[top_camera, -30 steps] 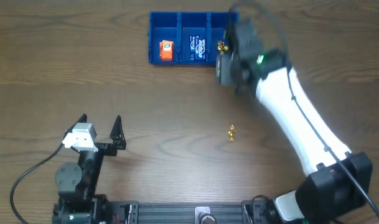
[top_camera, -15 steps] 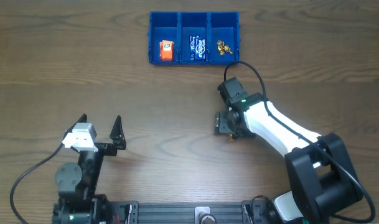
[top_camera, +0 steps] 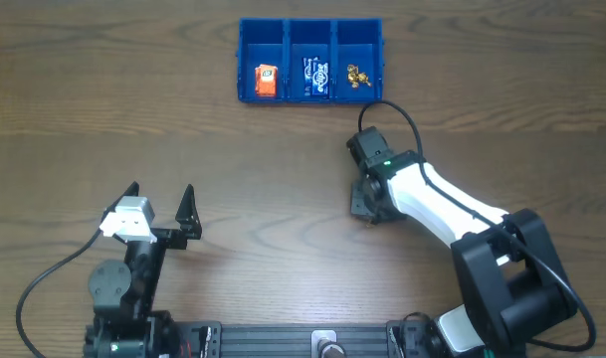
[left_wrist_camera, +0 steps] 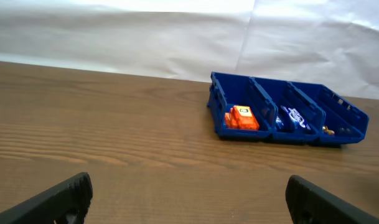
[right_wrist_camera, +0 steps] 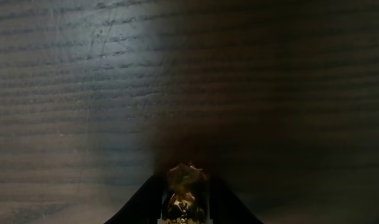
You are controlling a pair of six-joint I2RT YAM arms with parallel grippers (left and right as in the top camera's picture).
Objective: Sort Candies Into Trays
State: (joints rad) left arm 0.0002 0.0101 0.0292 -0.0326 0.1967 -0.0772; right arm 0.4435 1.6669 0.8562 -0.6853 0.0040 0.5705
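**Top view.**
- Blue tray [top_camera: 310, 28]: upper centre of the frame, three compartments side by side.
  - Left compartment: two orange candies [top_camera: 267, 80].
  - Middle compartment: two blue candies [top_camera: 315, 73].
  - Right compartment: gold candies [top_camera: 358, 76], a small cluster.
- Right gripper [top_camera: 365, 205]: centre of the frame, just right of the middle, down at the table [top_camera: 183, 119] and well below the tray.
- Left gripper [top_camera: 161, 205]: lower left, fingers spread wide, holding nothing, well apart from the tray and from the other arm.

**Left wrist view.**
- Left gripper [left_wrist_camera: 188, 186]: both fingers stand far apart with bare table between them.
- The tray [left_wrist_camera: 236, 130] is farther off.
  - The orange candies are in its near-end compartment.
  - The blue candies are in the middle compartment.
  - A glint of gold [left_wrist_camera: 326, 130] shows in the far compartment.

**Right wrist view.**
- Right gripper [right_wrist_camera: 186, 198]: fingers pressed in on a gold candy [right_wrist_camera: 186, 185], one on each flank.
- The candy is low against the wood grain and looks not yet lifted.

**Progress, as judged.**
- Done: three compartments each hold their own kind.
- In hand: the one gold candy, pinched at the table.
- Left to do: lift it, carry it to the upper centre and drop it in the tray's right compartment with the other gold.
- I see no other loose candy on the table, so this is probably the last piece.
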